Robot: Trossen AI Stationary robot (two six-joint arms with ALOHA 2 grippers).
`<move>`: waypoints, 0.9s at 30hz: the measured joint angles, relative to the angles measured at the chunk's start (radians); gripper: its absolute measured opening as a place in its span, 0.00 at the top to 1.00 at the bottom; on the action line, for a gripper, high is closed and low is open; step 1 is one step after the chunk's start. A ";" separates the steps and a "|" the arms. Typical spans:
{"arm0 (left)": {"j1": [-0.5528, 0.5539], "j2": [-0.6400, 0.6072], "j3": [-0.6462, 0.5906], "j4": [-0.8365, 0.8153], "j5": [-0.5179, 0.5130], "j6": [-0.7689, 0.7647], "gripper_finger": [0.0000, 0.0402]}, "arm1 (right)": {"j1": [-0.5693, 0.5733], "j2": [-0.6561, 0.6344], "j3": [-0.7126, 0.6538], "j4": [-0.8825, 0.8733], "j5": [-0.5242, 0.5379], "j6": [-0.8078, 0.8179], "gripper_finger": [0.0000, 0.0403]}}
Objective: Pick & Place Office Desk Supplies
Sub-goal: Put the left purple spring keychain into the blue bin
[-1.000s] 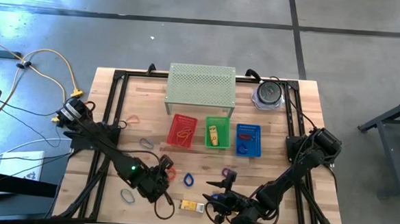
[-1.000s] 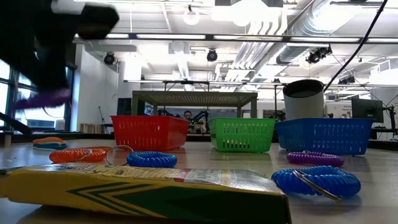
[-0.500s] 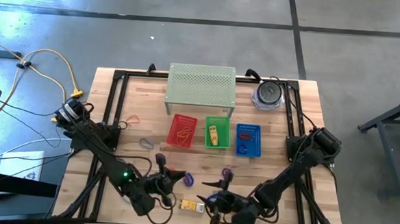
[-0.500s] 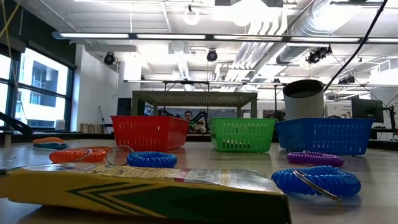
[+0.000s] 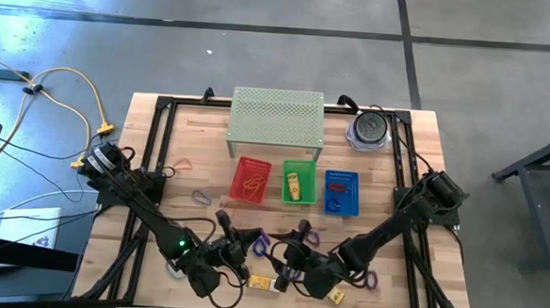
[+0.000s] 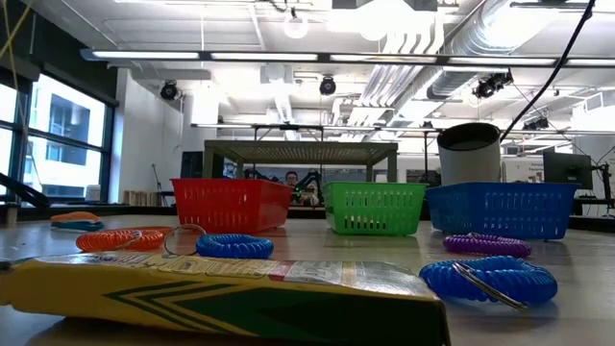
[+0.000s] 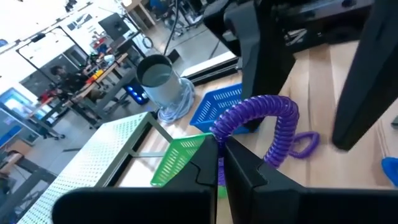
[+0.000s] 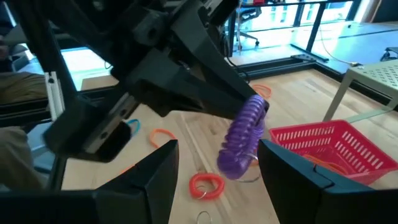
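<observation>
My left gripper [image 5: 244, 239] hovers near the table's front, pointing toward the right edge, shut on a purple coil band [image 7: 264, 118]. My right gripper [image 5: 284, 256] faces it from the right, open. In the right wrist view its fingers [image 8: 158, 177] stand on either side of the band [image 8: 244, 134] without touching it. A yellow box [image 5: 263, 283] lies flat on the table below both grippers. More bands lie loose: purple [image 5: 308, 237], purple [image 5: 367, 280], blue [image 6: 235, 245], blue [image 6: 490, 279] and orange [image 6: 120, 238]. Neither gripper shows in the low view. My left gripper pinches one end of the purple band [image 7: 219, 135] between its two fingers. The fingers lie nearly level and point toward the table's right. The band arches out beyond the fingertips, and its free end [image 7: 280, 146] curves down, lifted clear of the table.
Red [image 5: 250, 179], green [image 5: 299, 183] and blue [image 5: 341, 191] baskets stand in a row at mid-table. Behind them are a green perforated shelf [image 5: 277, 121] and a grey cup [image 5: 369, 129]. Another orange band [image 5: 183, 163] lies at the left.
My left gripper has risen with the purple band, out of the low view, and moved toward the table's right. It has tipped from pointing down to nearly level and rolled. My right gripper has moved toward the table's left, closer to the band, staying open.
</observation>
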State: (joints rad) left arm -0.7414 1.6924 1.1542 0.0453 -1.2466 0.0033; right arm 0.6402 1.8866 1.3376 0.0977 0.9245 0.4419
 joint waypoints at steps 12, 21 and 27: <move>0.000 0.000 0.000 0.016 0.038 0.008 1.00 | -0.028 0.000 0.000 -0.005 -0.010 -0.027 0.57; 0.000 0.000 0.001 0.016 0.039 0.027 1.00 | -0.027 0.000 0.000 -0.039 -0.019 -0.033 0.96; 0.000 0.000 0.001 0.016 0.061 0.068 0.98 | -0.027 0.000 0.000 -0.036 -0.024 -0.046 0.97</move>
State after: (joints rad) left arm -0.7418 1.6928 1.1549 0.0612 -1.1857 0.0718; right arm 0.6132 1.8866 1.3376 0.0620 0.9006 0.3955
